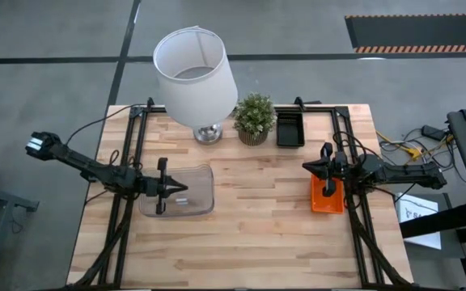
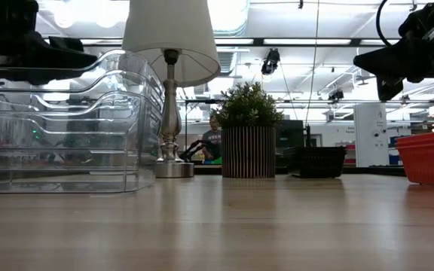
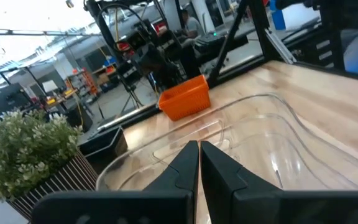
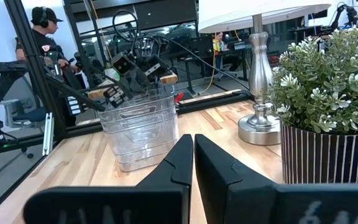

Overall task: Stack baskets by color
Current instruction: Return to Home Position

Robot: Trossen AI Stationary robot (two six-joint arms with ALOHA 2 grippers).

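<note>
Clear baskets (image 2: 66, 120), nested in one stack, fill the near left of my low camera. From above they sit at the centre-left of the table (image 1: 257, 242). My left gripper (image 3: 199, 152) hovers over that stack, fingers pressed together on nothing. My right gripper (image 4: 193, 143), likewise clenched and empty, hangs above the orange baskets (image 1: 327, 198) on the right side. It faces across toward the lamp (image 1: 195, 73) and the potted plant (image 1: 255, 117). Black baskets (image 1: 290, 129) stand at the back edge, just beside the plant.

By my reading the sorting is done, each colour in its own pile, and only the retreat of both arms is left. The main hazard I see is on the left. A withdrawal taken too low could catch the top clear rim and drag or tip the light stack. On the right, a low swing could knock the orange pile sideways. Lifting first, then pulling back, looks the safer order.
</note>
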